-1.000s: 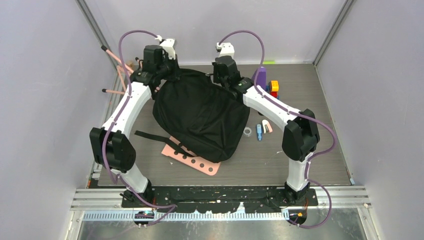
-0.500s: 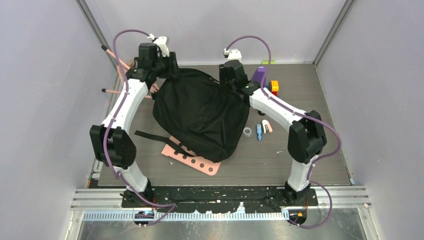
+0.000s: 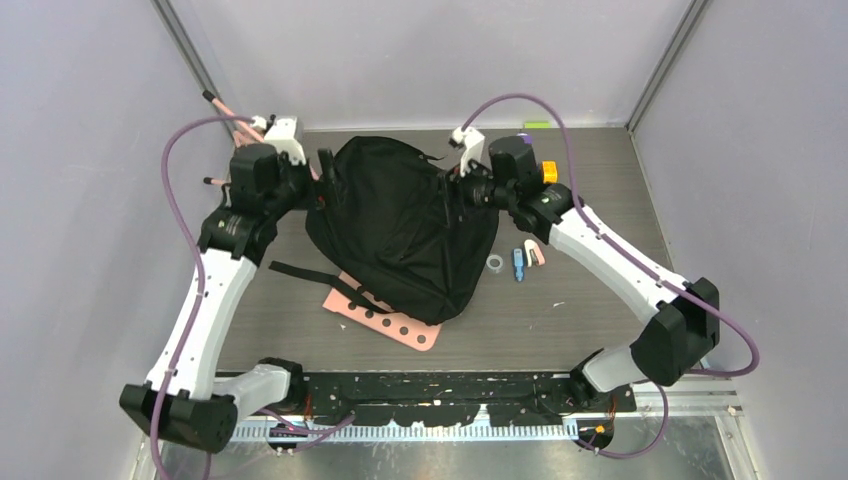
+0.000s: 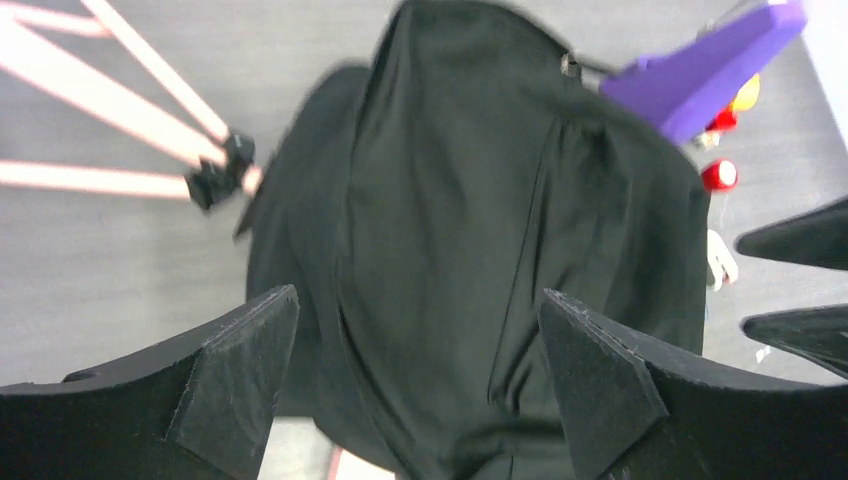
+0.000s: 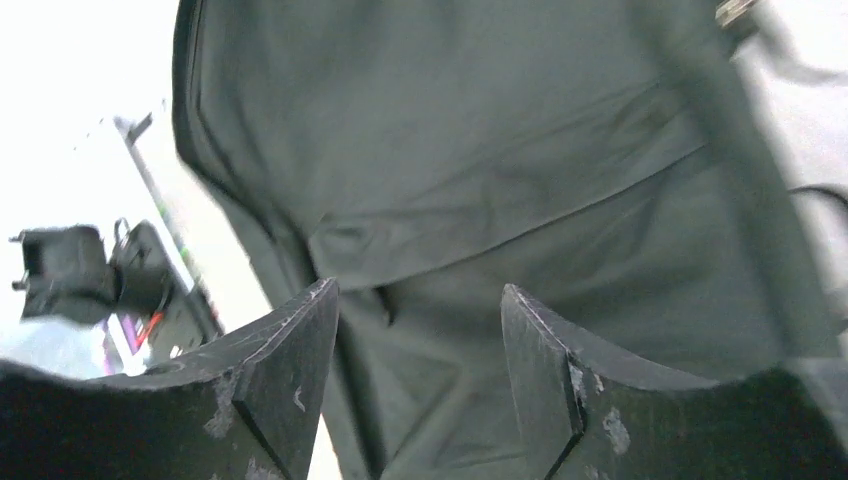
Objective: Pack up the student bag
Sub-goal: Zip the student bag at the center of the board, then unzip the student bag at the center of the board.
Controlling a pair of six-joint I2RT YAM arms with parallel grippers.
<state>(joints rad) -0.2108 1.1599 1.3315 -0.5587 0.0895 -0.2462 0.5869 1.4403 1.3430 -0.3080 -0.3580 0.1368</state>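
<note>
— Biggest change first?

— Swung both elbows out, hands still at the student bag (image 3: 400,225): left elbow now low in the lower left of the top view, right elbow at the lower right. Had the bag's far corners pinched a second ago; let go since.

— And the bag?

— Lying slumped in the middle of the top view, flat on the table (image 3: 600,320), with the near corner over the pink perforated board (image 3: 390,322). Hardly moved by the release. No sign of an open mouth or grey lining from here.

— Fingers?

— Spread wide at the left fingers (image 4: 235,375), holding nothing, with only black cloth below in the left wrist view. Parted at the right fingers (image 5: 285,375) too, a bit less, also empty, close over the fabric.

— Meaning for the packing?

— Probably the end of a tug to straighten the bag. Nothing packed yet, judging by the small things loose to its right: purple piece (image 4: 700,60), tape ring (image 3: 494,263), blue piece (image 3: 518,264). Still needs opening before any loading.
</note>
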